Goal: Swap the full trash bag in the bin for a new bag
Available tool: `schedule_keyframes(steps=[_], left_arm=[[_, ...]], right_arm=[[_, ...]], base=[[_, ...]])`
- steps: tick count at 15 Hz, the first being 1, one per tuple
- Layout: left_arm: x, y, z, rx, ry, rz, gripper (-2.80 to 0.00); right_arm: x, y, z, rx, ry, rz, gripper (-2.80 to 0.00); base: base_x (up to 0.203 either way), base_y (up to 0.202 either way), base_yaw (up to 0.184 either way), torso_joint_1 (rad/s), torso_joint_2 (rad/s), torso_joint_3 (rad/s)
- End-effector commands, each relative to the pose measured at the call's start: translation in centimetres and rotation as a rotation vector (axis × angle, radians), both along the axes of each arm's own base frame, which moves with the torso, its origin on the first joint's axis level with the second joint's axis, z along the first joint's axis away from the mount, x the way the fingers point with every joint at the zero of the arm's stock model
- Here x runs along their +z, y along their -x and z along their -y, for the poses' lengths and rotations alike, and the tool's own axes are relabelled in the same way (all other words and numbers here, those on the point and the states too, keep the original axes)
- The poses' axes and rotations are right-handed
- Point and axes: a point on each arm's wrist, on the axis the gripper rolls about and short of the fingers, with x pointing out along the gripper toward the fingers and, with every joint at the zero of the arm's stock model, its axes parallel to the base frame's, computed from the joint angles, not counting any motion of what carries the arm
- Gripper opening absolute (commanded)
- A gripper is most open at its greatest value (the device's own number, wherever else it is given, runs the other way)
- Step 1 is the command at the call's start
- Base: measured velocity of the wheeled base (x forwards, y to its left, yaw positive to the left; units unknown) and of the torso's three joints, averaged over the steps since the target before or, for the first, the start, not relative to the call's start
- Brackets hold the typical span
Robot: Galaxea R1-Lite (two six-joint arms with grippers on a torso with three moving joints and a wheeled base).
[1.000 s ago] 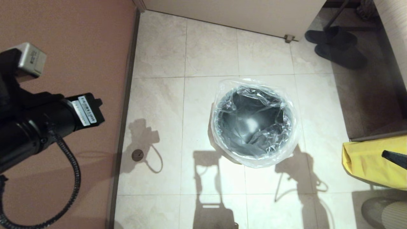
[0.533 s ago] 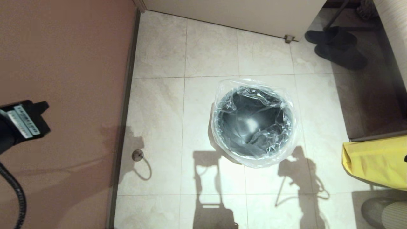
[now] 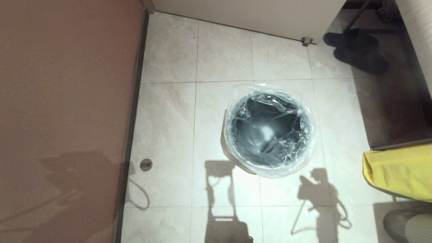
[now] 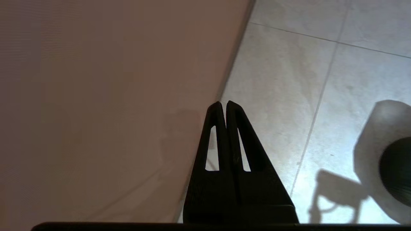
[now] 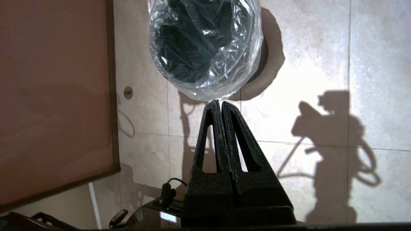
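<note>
The bin [image 3: 269,130] stands mid-floor, the new bag [image 3: 270,170] folded over its rim, bare tiles all around. Left gripper [image 4: 223,103] and right gripper [image 5: 220,102] have their jaws pressed together, holding nothing. A yellow bag [image 3: 398,170] lies at the floor's right edge, dark slippers [image 3: 357,49] in the far right corner.

Neither arm is seen in the head view. The left gripper [image 4: 223,103] is shown only in the left wrist view, its two black fingers [image 4: 214,134] pressed together with nothing held between them. The right gripper [image 5: 219,102] is shown only in the right wrist view, its fingers [image 5: 210,134] likewise closed against each other and empty.
</note>
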Motion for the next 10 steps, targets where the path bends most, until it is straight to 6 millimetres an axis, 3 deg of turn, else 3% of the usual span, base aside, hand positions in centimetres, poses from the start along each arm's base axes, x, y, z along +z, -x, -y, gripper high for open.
schedule_keyframes(steps=[1, 8, 10], left_arm=[[-0.9, 2.1, -0.4, 0.027, 0.004, 0.052, -2.80], [-6.6, 6.4, -1.0, 0.046, -0.007, 0.110, -2.80], [-8.2, 6.3, -0.9, 0.039, -0.021, 0.077, -2.80]], right_arm=[[-0.2, 1.5, -0.2, -0.019, -0.024, 0.046, -2.80], [-1.4, 3.8, -0.2, -0.196, -0.027, 0.077, -2.80], [-1.8, 4.6, -0.3, -0.225, -0.020, 0.089, -2.80]], base=[[0.000, 0.000, 0.000, 0.000, 0.00, 0.000], [0.000, 0.000, 0.000, 0.000, 0.00, 0.000], [0.000, 0.000, 0.000, 0.000, 0.00, 0.000]])
